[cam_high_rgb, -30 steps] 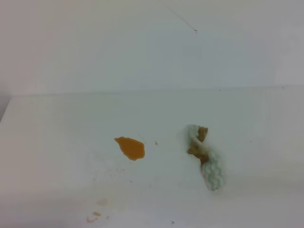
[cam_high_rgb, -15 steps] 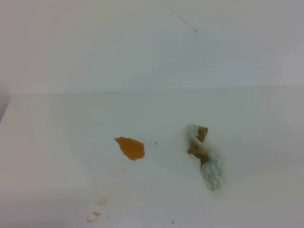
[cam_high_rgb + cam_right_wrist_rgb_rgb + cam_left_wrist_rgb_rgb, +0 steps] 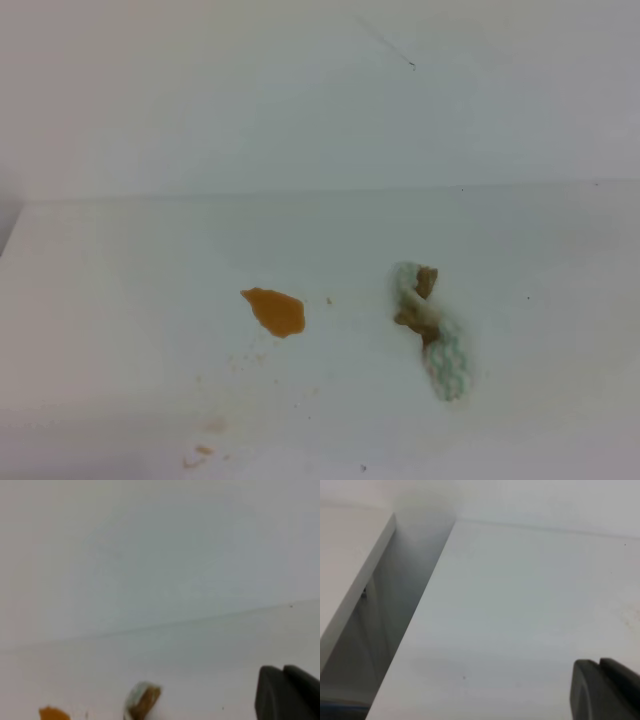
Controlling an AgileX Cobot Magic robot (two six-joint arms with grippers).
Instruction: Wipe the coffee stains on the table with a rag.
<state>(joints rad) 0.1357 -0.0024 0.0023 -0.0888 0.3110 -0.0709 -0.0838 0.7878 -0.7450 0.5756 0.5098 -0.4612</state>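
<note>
Orange-brown coffee stains [image 3: 273, 311] and the rag [image 3: 432, 330] lie unmoved on our desk [image 3: 120, 300]. Our right gripper [image 3: 289, 692] is closed and empty; the left gripper [image 3: 605, 690] we cannot tell.

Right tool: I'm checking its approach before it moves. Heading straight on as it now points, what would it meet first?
Probably bare table, then the wall; the rag lies left of the right tool. Depth is unclear.

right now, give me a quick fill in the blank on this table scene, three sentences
1. The rag lies to the ____ of the orange blot of the coffee stains in the exterior high view.
2. The rag lies on the ____.
3. The rag and the blot are ____, not touching.

Missing words: right; table; apart
</note>
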